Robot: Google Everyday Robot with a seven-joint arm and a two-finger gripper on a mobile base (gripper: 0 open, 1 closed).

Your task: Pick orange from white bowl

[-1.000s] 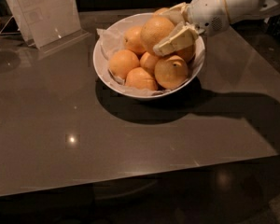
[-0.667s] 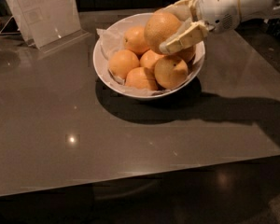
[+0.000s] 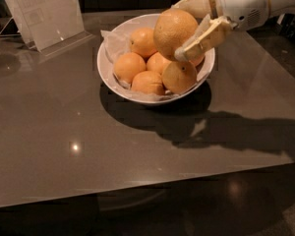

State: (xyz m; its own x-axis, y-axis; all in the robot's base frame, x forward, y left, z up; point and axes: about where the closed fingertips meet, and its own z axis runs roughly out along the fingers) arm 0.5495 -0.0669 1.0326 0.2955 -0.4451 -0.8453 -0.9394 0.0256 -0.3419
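A large round orange point(image 3: 174, 32) sits between the two cream fingers of my gripper point(image 3: 183, 29), which is shut on it and holds it lifted above the white bowl point(image 3: 110, 75). The arm comes in from the upper right. The bowl stands at the back middle of the dark table, lined with crumpled white paper point(image 3: 113, 39). Several other oranges lie in it, among them a smaller one with a dark stem dot point(image 3: 179, 76) just below the held orange.
A clear acrylic sign holder point(image 3: 46, 14) with a white sheet stands at the back left. The grey glossy table point(image 3: 88, 141) stretches toward me, its front edge low in the view. The arm's shadow falls on the table right of the bowl.
The gripper has risen with the large orange in it, lifting it up out of the pile in the bowl. The other oranges and the bowl have stayed put.
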